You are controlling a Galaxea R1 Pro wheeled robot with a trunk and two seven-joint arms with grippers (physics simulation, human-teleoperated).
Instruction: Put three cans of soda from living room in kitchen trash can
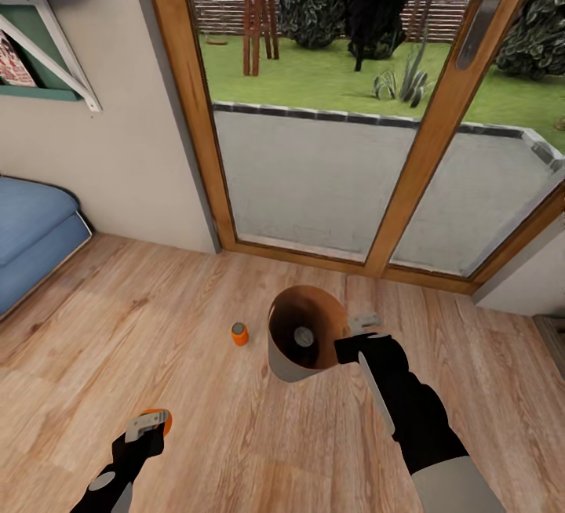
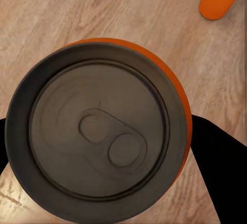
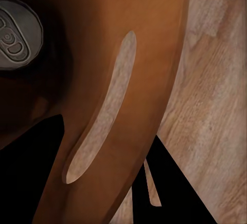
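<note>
The right gripper (image 1: 355, 338) has its fingers clenched on the rim of the pale grey, brown-lined tapered bin (image 1: 289, 365), carried so cans can drop in where they lie; one silver-topped can (image 1: 304, 336) already sits inside. The left gripper (image 1: 151, 423) grasps an orange soda can (image 2: 98, 131) at seven o'clock. Another orange can (image 1: 239, 333) stands on the wood floor (image 1: 196, 434) at the bin's nine o'clock. The glass garden doors (image 1: 314, 183) are at twelve o'clock and the blue sofa (image 1: 31, 238) at ten; nothing blocks the way.

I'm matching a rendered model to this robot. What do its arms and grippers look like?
Both arms are black. The right arm has a pale grey strip along its forearm and a grey segment nearer the body. The left gripper and right gripper have black fingers. No cables or markings are visible.
</note>
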